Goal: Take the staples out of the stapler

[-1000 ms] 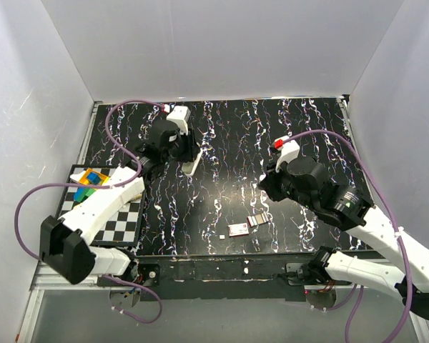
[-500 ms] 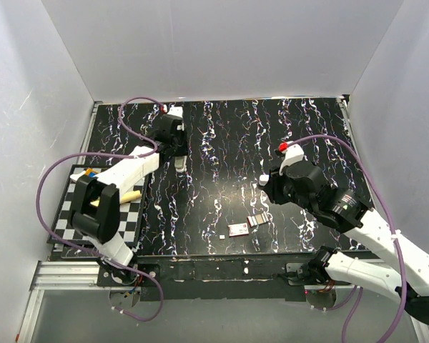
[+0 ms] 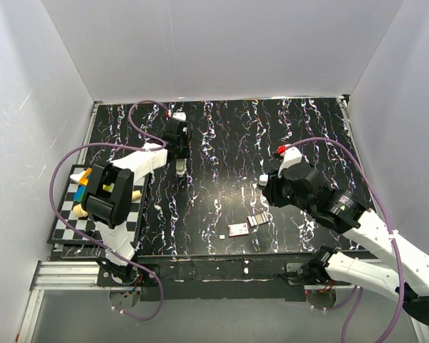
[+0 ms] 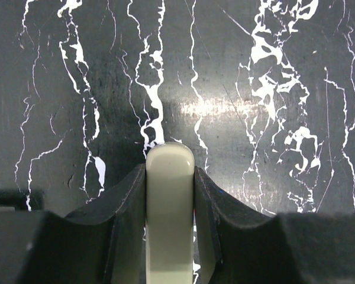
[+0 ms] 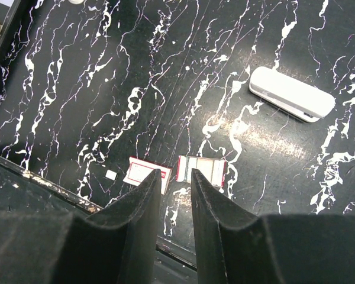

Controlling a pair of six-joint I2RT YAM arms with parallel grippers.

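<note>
Your left arm has swung its elbow up over the checkered board (image 3: 66, 223). The left fingers (image 4: 121, 219) clamp a cream bar (image 4: 170, 207) over the far-left surface (image 3: 236, 136). Your right fingers (image 5: 216, 219) hang parted and empty over a staple strip (image 5: 201, 171) and a red-edged card (image 5: 145, 173), its print too small to read. The white stapler (image 5: 291, 102) lies just beyond them.
</note>
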